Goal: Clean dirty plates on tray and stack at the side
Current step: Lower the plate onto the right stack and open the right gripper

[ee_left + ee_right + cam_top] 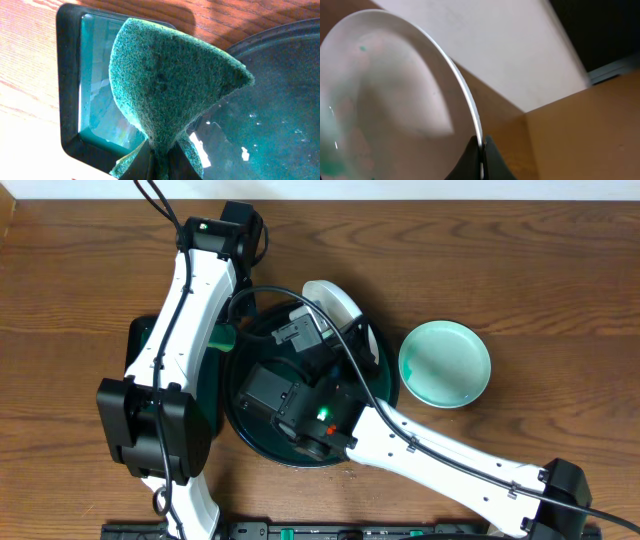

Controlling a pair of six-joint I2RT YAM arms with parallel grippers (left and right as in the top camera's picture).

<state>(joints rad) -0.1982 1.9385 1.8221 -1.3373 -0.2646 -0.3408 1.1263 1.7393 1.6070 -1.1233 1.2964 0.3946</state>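
**Ana:** White plate [395, 100], flecked with teal, tilted up almost on its edge over the far side of the round tray [243, 435].

**Ben:** What has hold of it?

**Ana:** The right gripper [481, 152]. Its two fingers are clamped on the rim, one on each face.

**Ben:** Any other plate?

**Ana:** A second plate [445, 363], its hollow tinted teal, lies flat on the wooden table [80, 270] near the round tray's right side, not touching it. The arms cover much of the tray's floor, so I cannot tell what else lies there.

**Ben:** And the other arm?

**Ana:** The left gripper [159, 155] is pinched tight on a green sponge [170, 75], which fans up out of the fingers. It hangs above the place where the rectangular tray [67, 75] meets the round one.

**Ben:** That rectangular tray?

**Ana:** Dark rim, glossy teal floor, just left of the round tray, partly under the left arm.
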